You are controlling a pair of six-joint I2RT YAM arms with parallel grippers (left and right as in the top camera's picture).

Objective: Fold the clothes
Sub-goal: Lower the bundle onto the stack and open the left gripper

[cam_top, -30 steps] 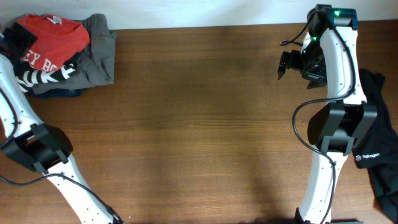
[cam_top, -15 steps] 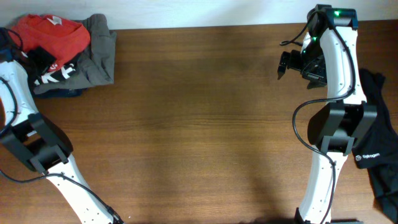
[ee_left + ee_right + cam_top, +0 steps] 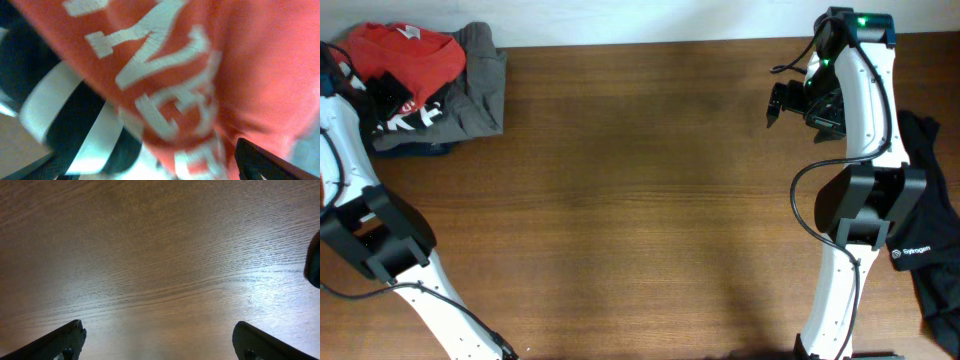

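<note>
The clothes sat in two places, well apart. At the far left corner of the desk (image 3: 620, 200) lay a heap: a red shirt (image 3: 405, 55) with white lettering on top, a grey garment (image 3: 480, 90) bunched just beside it on the right, and a black garment with white stripes (image 3: 395, 122) under the red one at the near edge. The left fingers (image 3: 382, 92) were down on this heap, at the spot where the red cloth met the black-and-white one. In the left wrist view the red fabric and its white letters filled nearly the whole picture, blurred by closeness, with the striped cloth at the lower left. Only the two dark finger tips showed, one in each bottom corner, so they stood wide apart and were not closed on the cloth. At the right edge of the desk a black garment (image 3: 920, 240) with a small white logo lay spread beside the base of the right arm, partly hidden by it. The right fingers (image 3: 782, 102) hung over bare wood near the far edge, away from that garment. The right wrist view showed them parted, with nothing between them but the wood grain.
</note>
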